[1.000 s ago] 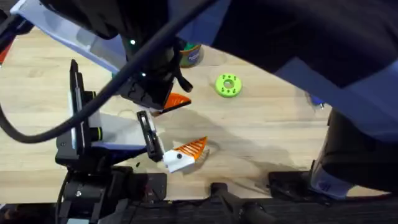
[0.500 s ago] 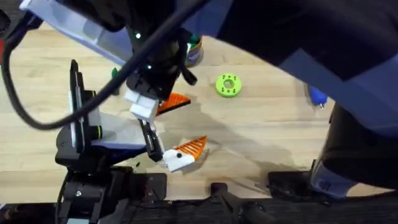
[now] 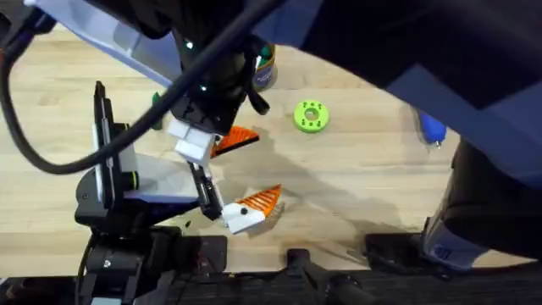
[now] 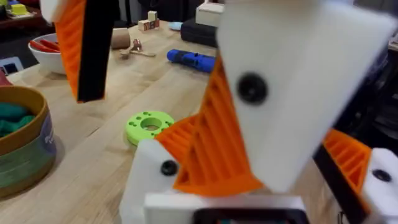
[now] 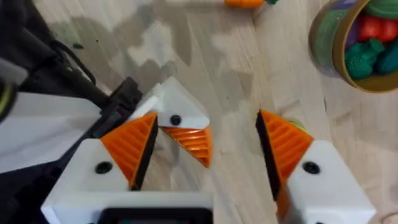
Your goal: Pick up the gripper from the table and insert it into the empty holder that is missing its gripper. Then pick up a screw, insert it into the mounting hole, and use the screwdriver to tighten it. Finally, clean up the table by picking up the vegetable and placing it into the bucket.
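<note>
Matt wooden table (image 3: 356,178), ribbed plastic claw (image 5: 205,149)

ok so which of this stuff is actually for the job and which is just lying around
For the job: blue screwdriver, green disc, green bucket, toy carrot, claw on the stand.
Just lying about: white bowl, wooden blocks.

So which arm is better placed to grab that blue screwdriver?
Right, probably: the blue screwdriver lies at the right of the table, nearer that arm's base, and the right pincer hangs open.
</note>
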Available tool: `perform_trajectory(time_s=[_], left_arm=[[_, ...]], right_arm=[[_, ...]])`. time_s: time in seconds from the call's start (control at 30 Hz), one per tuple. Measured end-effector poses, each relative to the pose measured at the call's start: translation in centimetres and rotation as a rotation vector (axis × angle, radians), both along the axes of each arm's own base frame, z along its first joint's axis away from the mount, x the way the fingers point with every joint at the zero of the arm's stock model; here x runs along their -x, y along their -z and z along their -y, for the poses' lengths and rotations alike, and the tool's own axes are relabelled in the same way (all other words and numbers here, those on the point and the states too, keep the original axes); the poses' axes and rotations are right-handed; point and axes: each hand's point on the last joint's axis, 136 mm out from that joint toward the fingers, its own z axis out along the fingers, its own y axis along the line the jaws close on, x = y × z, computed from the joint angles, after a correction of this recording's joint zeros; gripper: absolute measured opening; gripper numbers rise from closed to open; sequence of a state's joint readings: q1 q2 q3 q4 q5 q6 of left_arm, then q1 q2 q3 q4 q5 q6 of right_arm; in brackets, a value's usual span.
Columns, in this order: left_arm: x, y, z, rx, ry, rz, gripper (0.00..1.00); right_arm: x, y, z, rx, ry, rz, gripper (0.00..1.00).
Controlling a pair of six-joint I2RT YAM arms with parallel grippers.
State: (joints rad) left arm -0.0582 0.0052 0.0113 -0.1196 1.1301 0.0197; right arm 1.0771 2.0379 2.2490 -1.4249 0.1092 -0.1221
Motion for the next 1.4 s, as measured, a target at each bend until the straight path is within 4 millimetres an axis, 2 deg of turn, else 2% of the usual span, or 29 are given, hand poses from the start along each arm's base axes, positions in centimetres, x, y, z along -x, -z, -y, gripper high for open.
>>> perform_trajectory(time_s=[0.23,0.43,0.63,0.77,0.97,1.07,1.23,1.3,1.4], left_arm=[[0.1,0.0,0.0,-0.003,0.004,0.007,0.985],[0.1,0.0,0.0,-0.004,0.004,0.009,0.985],[0.1,0.0,0.0,-0.004,0.004,0.009,0.985],[0.1,0.0,0.0,-0.004,0.004,0.010,0.985],[0.1,0.0,0.0,-0.004,0.004,0.010,0.985],[0.1,0.0,0.0,-0.004,0.004,0.010,0.985],[0.1,0.0,0.0,-0.004,0.004,0.010,0.985],[0.1,0.0,0.0,-0.004,0.004,0.010,0.985],[0.1,0.0,0.0,-0.004,0.004,0.010,0.985]], right_arm=[[1.5,-3.2,-0.3,-0.113,0.037,-0.004,0.935],[2.1,-6.7,2.3,-0.180,0.108,-0.003,0.937],[1.3,-8.0,4.3,-0.202,0.179,-0.001,0.938],[0.8,-7.6,5.2,-0.200,0.219,-0.006,0.938],[0.5,-5.5,7.5,-0.191,0.295,-0.024,0.938],[0.2,-4.9,9.4,-0.204,0.357,-0.025,0.938],[-0.6,-4.6,14.1,-0.206,0.498,-0.028,0.938],[-1.0,-4.7,15.1,-0.212,0.539,-0.026,0.936],[-1.2,-4.3,15.6,-0.206,0.567,-0.032,0.937]])
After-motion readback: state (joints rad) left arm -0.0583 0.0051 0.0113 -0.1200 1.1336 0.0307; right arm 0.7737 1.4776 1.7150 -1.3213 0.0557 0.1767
